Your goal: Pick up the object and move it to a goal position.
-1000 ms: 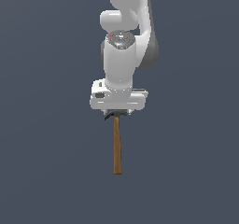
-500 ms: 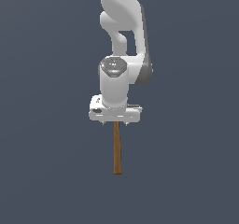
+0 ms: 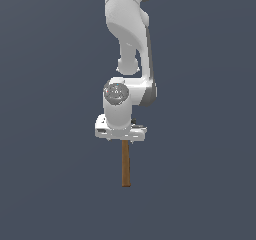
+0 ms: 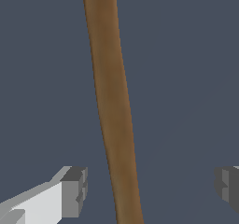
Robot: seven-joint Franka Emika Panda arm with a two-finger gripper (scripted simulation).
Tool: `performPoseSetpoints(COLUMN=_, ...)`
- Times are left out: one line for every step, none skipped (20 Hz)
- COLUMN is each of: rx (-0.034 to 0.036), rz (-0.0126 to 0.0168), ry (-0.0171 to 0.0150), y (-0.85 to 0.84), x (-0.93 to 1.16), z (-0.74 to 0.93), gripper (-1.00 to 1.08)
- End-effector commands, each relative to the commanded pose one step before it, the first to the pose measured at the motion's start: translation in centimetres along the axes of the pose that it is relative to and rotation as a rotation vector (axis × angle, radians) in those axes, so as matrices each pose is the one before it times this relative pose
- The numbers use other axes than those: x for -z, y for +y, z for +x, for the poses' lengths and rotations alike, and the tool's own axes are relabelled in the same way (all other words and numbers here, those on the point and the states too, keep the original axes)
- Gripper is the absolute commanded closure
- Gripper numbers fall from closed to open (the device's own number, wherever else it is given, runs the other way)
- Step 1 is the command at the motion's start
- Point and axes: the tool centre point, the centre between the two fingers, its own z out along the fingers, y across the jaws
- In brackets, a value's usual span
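**Fingers astride the handle, grip not yet made**

The hammer (image 3: 125, 163) lies on the flat grey surface (image 3: 50, 184) directly beneath the gripper (image 3: 121, 136); in the exterior view only its brown wooden handle shows, running from under the white hand toward the camera, and the head is hidden behind the arm, so its orientation cannot be told.

In the wrist view the handle (image 4: 113, 106) passes between the two fingers (image 4: 74, 190); one dark pad stands near the handle on one side, the other pad sits well apart from it at the far edge of the picture; neither touches the wood, so the fingers are spread and released, grasping nothing.

The step in hand looks like the final descent and closing; to do it well, the handle should be brought nearer the midline between the pads, since it now lies closer to one finger than the other, and an uneven close would likely push the hammer sideways before the second pad meets it; the slight tilt of the handle across the gap suggests a small wrist turn would square the pads to the wood; closing should wait until the pads are level with the handle's thickest part, not above it; with the hidden head likely the heavier end, a grip near the head would limit swinging once lifted, though how near it the fingers now stand cannot be judged.
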Motion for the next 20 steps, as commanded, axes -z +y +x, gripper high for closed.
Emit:
performPoseSetpoints(rx=-0.00734, rz=0.00236, ry=-0.00141, y=0.11, x=-0.68, z=0.119, gripper=-0.92)
performPoseSetpoints(rx=-0.00153, rz=0.00042, ry=-0.00058, y=0.03, x=-0.149, z=0.013, gripper=-0.92)
performPoseSetpoints(rx=-0.00088, rz=0.00024, ry=-0.00034, y=0.016, x=-0.089, z=0.008, gripper=-0.92)
performPoseSetpoints(rx=0.0, rz=0.0, ry=0.0, y=-0.015, x=-0.022, z=0.001, gripper=-0.92)
performPoseSetpoints(rx=0.00118, rz=-0.00061, ry=-0.00078, y=0.019, x=0.104, z=-0.059, gripper=-0.92)
performPoseSetpoints(rx=0.0, rz=0.0, ry=0.0, y=-0.001, x=-0.036, z=0.0, gripper=-0.92)
performPoseSetpoints(rx=0.0, rz=0.0, ry=0.0, y=-0.002, x=-0.109, z=-0.001, gripper=-0.92)
performPoseSetpoints(rx=0.0, rz=0.0, ry=0.0, y=-0.004, x=-0.18, z=-0.002, gripper=-0.92)
performPoseSetpoints(rx=0.0, rz=0.0, ry=0.0, y=-0.005, x=-0.252, z=-0.004, gripper=-0.92)
performPoseSetpoints(rx=0.0, rz=0.0, ry=0.0, y=-0.006, x=-0.323, z=-0.006, gripper=-0.92)
performPoseSetpoints(rx=0.0, rz=0.0, ry=0.0, y=-0.007, x=-0.393, z=-0.008, gripper=-0.92)
performPoseSetpoints(rx=-0.0006, rz=0.00026, ry=0.00022, y=0.032, x=-0.446, z=-0.01, gripper=-0.92)
performPoseSetpoints(rx=0.0, rz=0.0, ry=0.0, y=-0.01, x=-0.529, z=-0.014, gripper=-0.92)
performPoseSetpoints(rx=0.0, rz=0.0, ry=0.0, y=-0.011, x=-0.591, z=-0.017, gripper=-0.92)
performPoseSetpoints(rx=0.0, rz=0.0, ry=0.0, y=-0.01, x=-0.558, z=-0.015, gripper=-0.92)
performPoseSetpoints(rx=-0.0006, rz=0.00025, ry=0.00024, y=0.031, x=-0.463, z=-0.008, gripper=-0.92)
performPoseSetpoints(rx=0.0, rz=0.0, ry=0.0, y=-0.008, x=-0.401, z=-0.002, gripper=-0.92)
performPoseSetpoints(rx=0.0, rz=0.0, ry=0.0, y=-0.006, x=-0.323, z=0.006, gripper=-0.92)
performPoseSetpoints(rx=0.0, rz=0.0, ry=0.0, y=-0.005, x=-0.245, z=0.016, gripper=-0.92)
performPoseSetpoints(rx=0.0, rz=0.0, ry=0.0, y=-0.004, x=-0.167, z=0.027, gripper=-0.92)
